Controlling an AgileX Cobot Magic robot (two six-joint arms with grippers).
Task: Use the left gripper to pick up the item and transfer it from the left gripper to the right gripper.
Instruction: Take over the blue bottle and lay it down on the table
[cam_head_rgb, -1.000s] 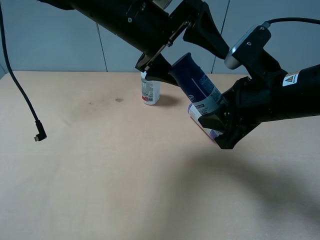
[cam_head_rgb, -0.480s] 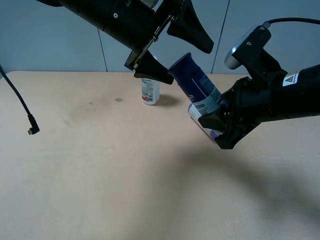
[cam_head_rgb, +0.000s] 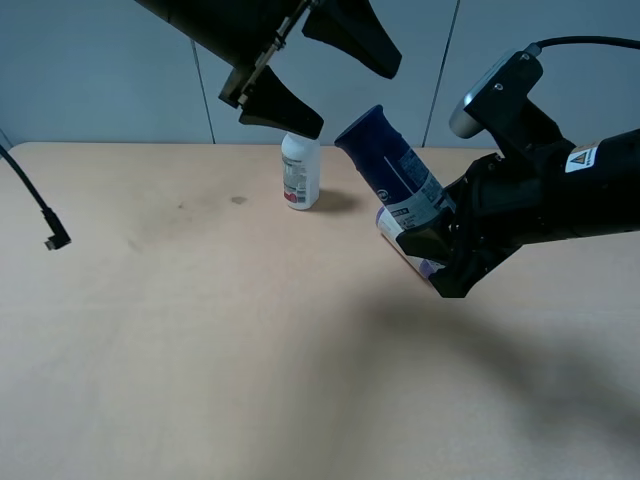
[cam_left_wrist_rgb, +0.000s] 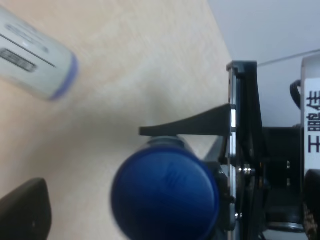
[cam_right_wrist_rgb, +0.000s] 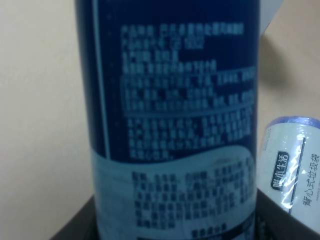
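item (cam_head_rgb: 392, 168): bottom end squeezed tight between right gripper (cam_head_rgb: 428, 248) jaws | left gripper (cam_head_rgb: 355, 100): jaws wide apart, at item's 11 o'clock, not touching

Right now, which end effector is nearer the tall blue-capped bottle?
Right. The right end effector grips the tall blue-capped bottle at its lower part; the left end effector hangs open above its cap, apart.

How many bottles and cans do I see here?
2. The tall blue bottle is held tilted in the right gripper; the small white bottle stands on the table behind it; a white roll of garbage bags with purple rims sits by that gripper, partly hidden.
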